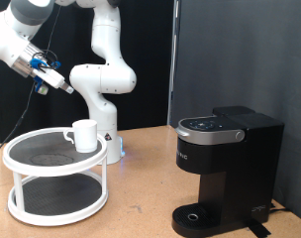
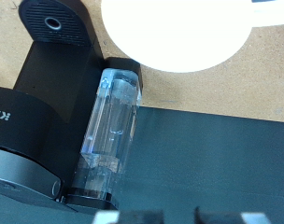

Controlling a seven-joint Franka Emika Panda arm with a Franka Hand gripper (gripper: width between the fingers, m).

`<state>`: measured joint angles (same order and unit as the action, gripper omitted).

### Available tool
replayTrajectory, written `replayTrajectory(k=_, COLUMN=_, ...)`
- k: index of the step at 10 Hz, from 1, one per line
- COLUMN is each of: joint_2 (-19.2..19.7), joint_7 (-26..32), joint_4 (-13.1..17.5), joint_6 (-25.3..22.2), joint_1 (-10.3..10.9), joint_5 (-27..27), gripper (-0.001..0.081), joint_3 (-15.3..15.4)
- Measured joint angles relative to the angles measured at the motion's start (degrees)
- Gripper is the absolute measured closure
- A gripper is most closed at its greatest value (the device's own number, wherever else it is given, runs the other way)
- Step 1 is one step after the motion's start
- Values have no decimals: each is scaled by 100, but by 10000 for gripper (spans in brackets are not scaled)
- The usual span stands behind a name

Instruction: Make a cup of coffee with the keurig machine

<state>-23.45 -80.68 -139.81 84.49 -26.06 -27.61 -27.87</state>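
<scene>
The cup [image 1: 84, 135], a small white mug, stands on the top tier of a round white two-tier rack [image 1: 22, 149] at the exterior view's left. The keurig machine [image 1: 226, 164] is black and stands at the exterior view's right with its lid down and its round drip tray [image 1: 195, 216] bare. My gripper [image 1: 65, 87] hangs high above the rack, far from the cup and the machine, and holds nothing. The wrist view looks down on the machine [image 2: 30, 121] and its clear water tank [image 2: 109, 131]. Only the fingertips [image 2: 106, 217] show at that view's edge, closed together.
The robot's white base [image 1: 106, 139] stands behind the rack. A wooden tabletop [image 1: 141, 188] lies between the rack and the machine. A black curtain [image 1: 230, 50] backs the scene. A bright white round shape [image 2: 175, 33] shows in the wrist view beside the machine; I cannot tell what it is.
</scene>
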Motion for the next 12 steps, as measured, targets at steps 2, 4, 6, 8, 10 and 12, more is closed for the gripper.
replayTrajectory(k=2, joint_2=13, joint_7=115, joint_4=-67, joint_6=282, joint_1=-2, joint_5=-155, gripper=806, joint_3=-94)
replayTrajectory(k=4, joint_2=74, joint_7=177, joint_4=-144, joint_6=368, joint_1=-1, joint_5=-194, gripper=703, joint_3=-175)
replayTrajectory(k=6, joint_2=235, joint_7=203, joint_4=-191, joint_6=382, joint_1=-1, joint_5=-199, gripper=528, joint_3=-197)
replayTrajectory(k=8, joint_2=447, joint_7=231, joint_4=-278, joint_6=652, joint_1=3, joint_5=-200, gripper=343, joint_3=-191)
replayTrajectory(k=10, joint_2=666, joint_7=361, joint_4=-406, joint_6=1052, joint_1=11, joint_5=-200, gripper=100, joint_3=-162)
replayTrajectory(k=12, joint_2=913, joint_7=508, joint_4=-481, joint_6=1322, joint_1=37, joint_5=-200, gripper=79, joint_3=-141)
